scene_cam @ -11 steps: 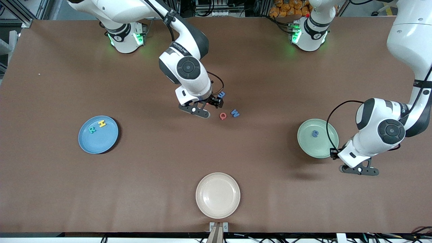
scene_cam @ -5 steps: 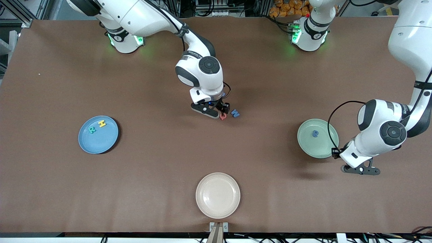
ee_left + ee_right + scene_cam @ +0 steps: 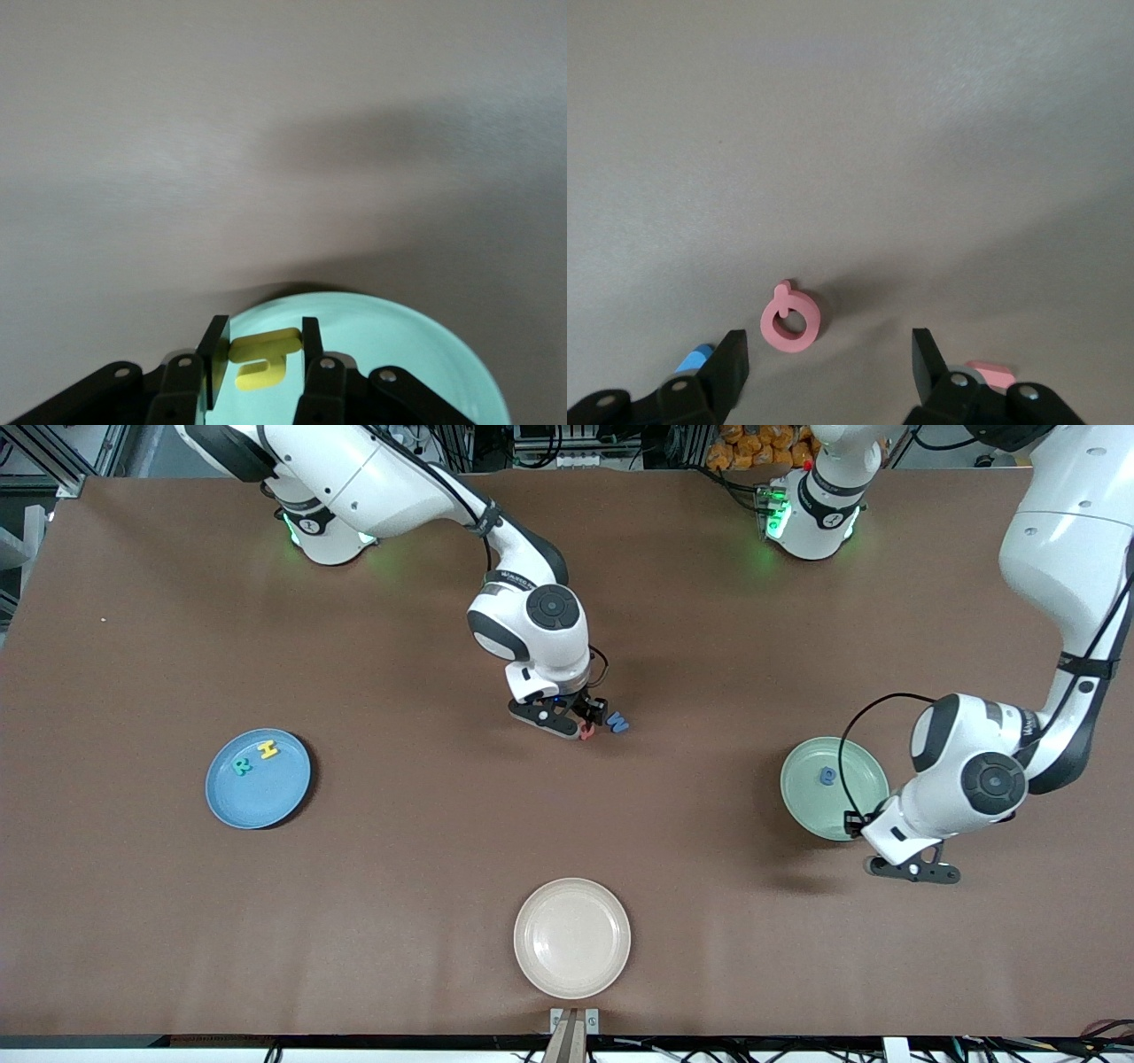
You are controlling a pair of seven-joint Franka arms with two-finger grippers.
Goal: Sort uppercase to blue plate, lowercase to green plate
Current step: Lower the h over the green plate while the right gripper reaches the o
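The blue plate (image 3: 258,802) holds a teal R (image 3: 241,765) and a yellow H (image 3: 268,750). On the green plate (image 3: 852,808) lies a blue lowercase letter (image 3: 827,776). My left gripper (image 3: 858,825) hangs over that plate's rim, shut on a yellow lowercase letter (image 3: 264,367), with the green plate (image 3: 399,354) below it. My right gripper (image 3: 586,722) is low at mid-table, open. The red Q (image 3: 586,732) lies flat just ahead of its fingertips (image 3: 732,363), apart from them. The same red Q (image 3: 791,323) shows in the right wrist view. The blue W (image 3: 618,724) lies beside it.
A cream plate (image 3: 572,937) sits near the table's front edge. In the right wrist view a blue letter's edge (image 3: 693,359) and a pink letter's edge (image 3: 990,372) show beside the open jaws.
My right gripper has moved toward the left arm's end and come down at the red Q. My left gripper has shifted a little over the green plate's rim, still holding the yellow letter.
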